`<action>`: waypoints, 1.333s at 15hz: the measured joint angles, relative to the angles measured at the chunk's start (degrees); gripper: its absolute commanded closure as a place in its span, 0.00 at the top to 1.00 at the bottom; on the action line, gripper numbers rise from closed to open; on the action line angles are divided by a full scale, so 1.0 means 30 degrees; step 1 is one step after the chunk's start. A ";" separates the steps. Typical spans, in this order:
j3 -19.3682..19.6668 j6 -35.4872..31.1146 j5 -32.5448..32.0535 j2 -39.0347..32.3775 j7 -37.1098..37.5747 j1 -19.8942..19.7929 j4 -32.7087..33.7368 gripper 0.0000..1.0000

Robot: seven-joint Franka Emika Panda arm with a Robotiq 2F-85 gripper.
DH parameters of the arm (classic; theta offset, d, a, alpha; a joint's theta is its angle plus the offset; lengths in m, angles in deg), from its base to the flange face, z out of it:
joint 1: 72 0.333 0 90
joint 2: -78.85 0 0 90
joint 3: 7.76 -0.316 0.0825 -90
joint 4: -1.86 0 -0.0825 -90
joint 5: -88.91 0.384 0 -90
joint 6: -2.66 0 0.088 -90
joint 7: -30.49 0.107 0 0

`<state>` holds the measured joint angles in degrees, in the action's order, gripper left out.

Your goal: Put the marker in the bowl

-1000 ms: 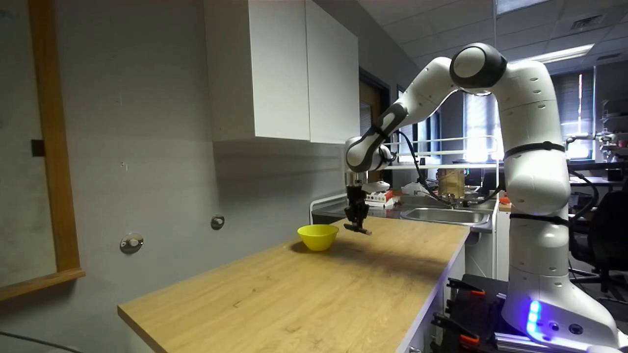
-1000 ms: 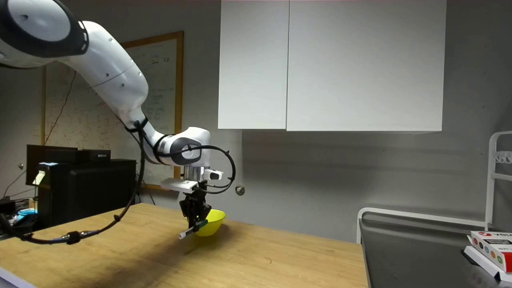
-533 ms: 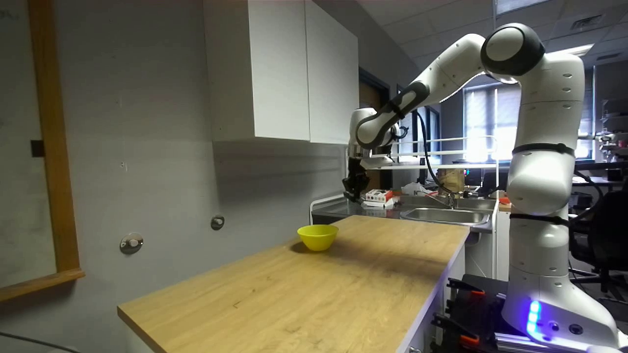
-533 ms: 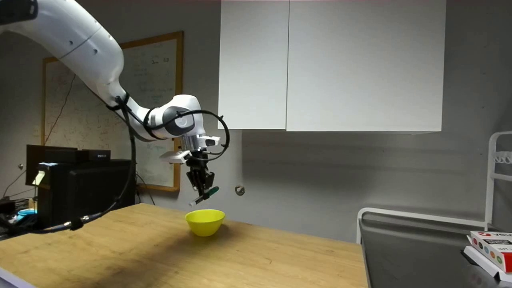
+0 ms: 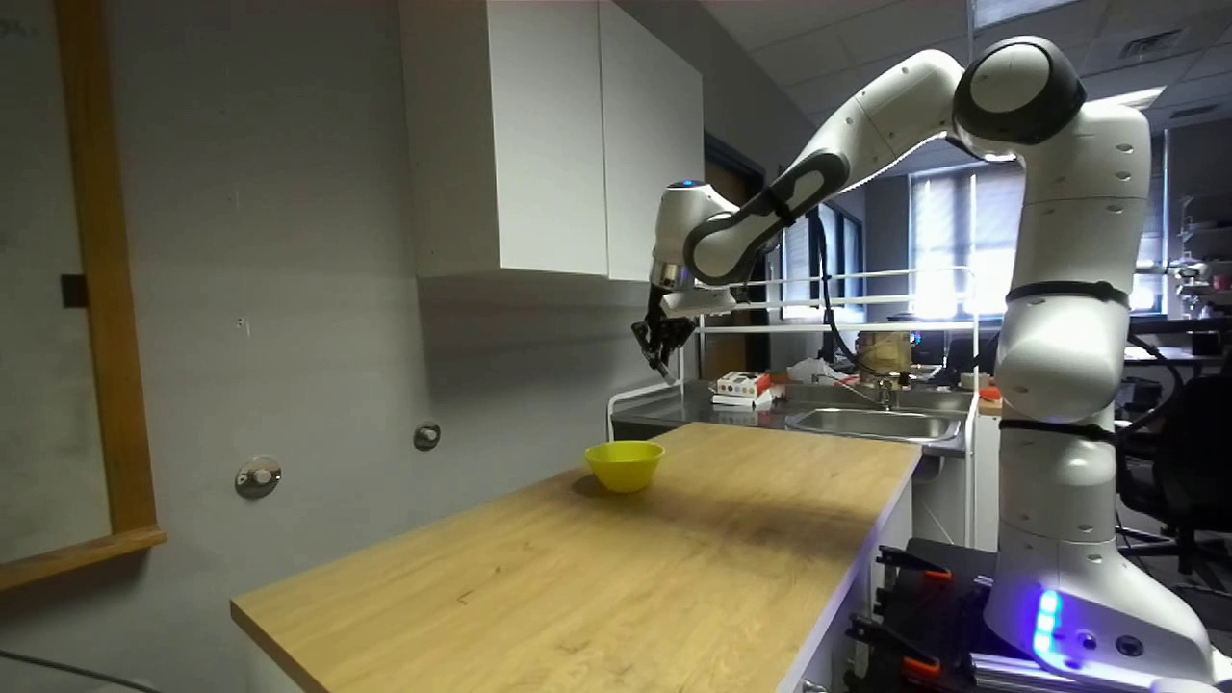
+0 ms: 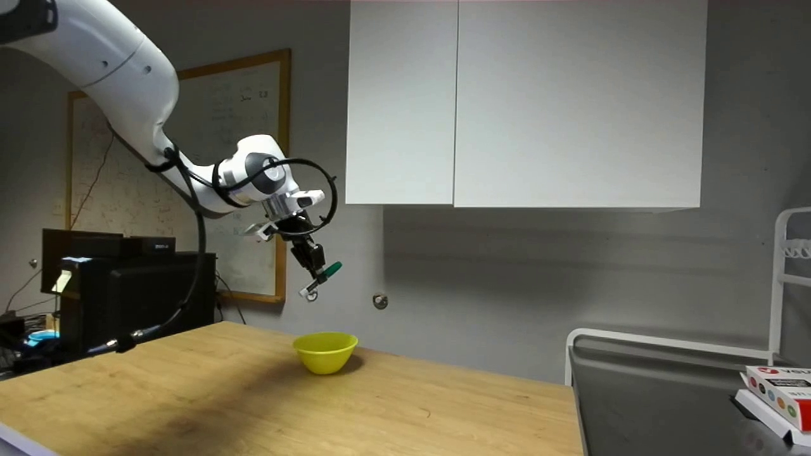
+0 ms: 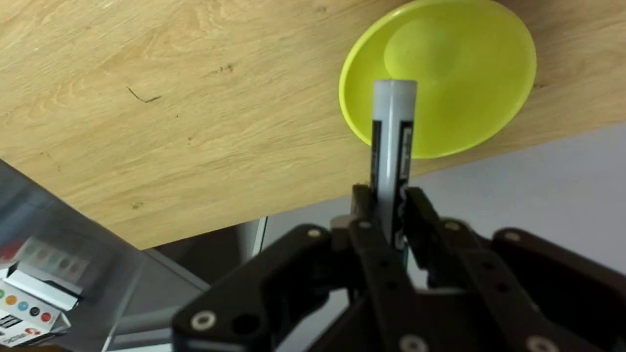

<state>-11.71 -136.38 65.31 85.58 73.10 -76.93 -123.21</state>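
Rising and tilting since half a second ago, the gripper (image 7: 390, 196) is clasping the marker (image 7: 392, 146) in mid-air, apart from the bowl (image 6: 325, 356) below, pick-up seemingly done and only placing remaining.

Grey wall (image 5: 318, 231), white cabinet (image 6: 526, 104), bright windows (image 5: 941, 236)

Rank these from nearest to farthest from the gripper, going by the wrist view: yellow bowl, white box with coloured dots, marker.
1. Marker: held in the gripper.
2. Yellow bowl: on the wooden tabletop, upper right of that view.
3. White box with coloured dots: bottom-left corner, off the tabletop.
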 measured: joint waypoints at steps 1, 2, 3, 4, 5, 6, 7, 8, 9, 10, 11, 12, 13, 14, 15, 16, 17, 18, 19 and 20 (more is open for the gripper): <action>-0.0195 -0.0003 -0.0871 -0.0284 0.1160 0.0068 0.0280 0.13; -0.0342 -0.0002 -0.1788 -0.0659 0.2288 0.0140 0.0597 0.13; -0.0394 0.0010 -0.2594 -0.1082 0.3223 0.0244 0.0913 0.13; -0.0395 0.0026 -0.3353 -0.1581 0.4104 0.0369 0.1248 0.13; -0.0376 0.0046 -0.3958 -0.2112 0.4829 0.0487 0.1591 0.13; -0.0321 0.0074 -0.4412 -0.2689 0.5419 0.0629 0.1961 0.13; -0.0235 0.0120 -0.4698 -0.3283 0.5830 0.0781 0.2350 0.13; -0.0126 0.0182 -0.4838 -0.3896 0.6098 0.0944 0.2776 0.13; 0.0053 0.0267 -0.4906 -0.4550 0.6258 0.1149 0.3259 0.13; 0.0248 0.0329 -0.4937 -0.5180 0.6339 0.1351 0.3746 0.13; 0.0464 0.0390 -0.4939 -0.5800 0.6354 0.1562 0.4254 0.13; 0.0694 0.0452 -0.4939 -0.6389 0.6354 0.1787 0.4756 0.12; 0.0917 0.0519 -0.4939 -0.6954 0.6354 0.1998 0.5244 0.13; 0.1137 0.0596 -0.4939 -0.7484 0.6354 0.2206 0.5704 0.13; 0.1335 0.0687 -0.4935 -0.7998 0.6354 0.2392 0.6140 0.13; 0.1524 0.0740 -0.4920 -0.8479 0.6354 0.2550 0.6524 0.13; 0.1722 0.0756 -0.4898 -0.8953 0.6354 0.2689 0.6863 0.13; 0.1908 0.0764 -0.4851 -0.9422 0.6354 0.2804 0.7169 0.13; 0.2075 0.0765 -0.4801 -0.9845 0.6354 0.2888 0.7433 0.12; 0.2244 0.0765 -0.4732 -1.0240 0.6354 0.2969 0.7653 0.13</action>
<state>-4.98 -134.09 51.11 54.86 92.16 -68.02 -100.25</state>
